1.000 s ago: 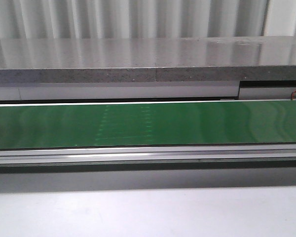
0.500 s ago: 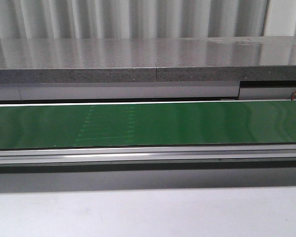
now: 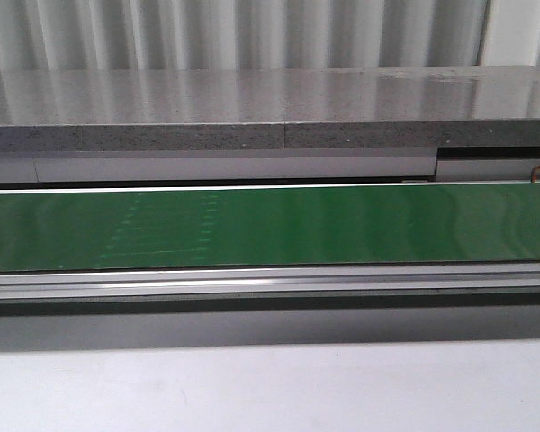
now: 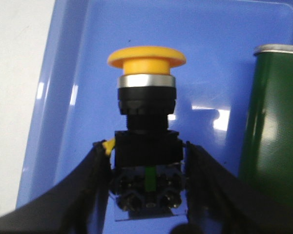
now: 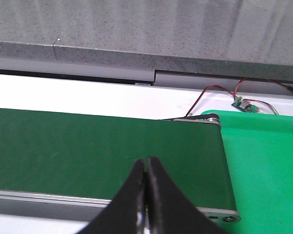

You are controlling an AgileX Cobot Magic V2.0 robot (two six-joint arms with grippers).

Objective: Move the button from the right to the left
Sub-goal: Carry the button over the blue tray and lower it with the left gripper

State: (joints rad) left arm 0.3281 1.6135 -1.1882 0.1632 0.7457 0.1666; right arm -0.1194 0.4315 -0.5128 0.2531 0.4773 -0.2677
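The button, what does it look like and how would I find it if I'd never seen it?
Look for the blue tray in the left wrist view. Above it, the left gripper has its black jaws closed on the button, gripping its dark blocky body. You'll know it by the round yellow mushroom cap with a silver ring underneath; the only neighbour is the end of the dark green conveyor belt beside it.

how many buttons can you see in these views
1. The button is in the left wrist view, clamped at its dark body by the left claw over a blue tray. None shows on the belt; others may lie out of frame.
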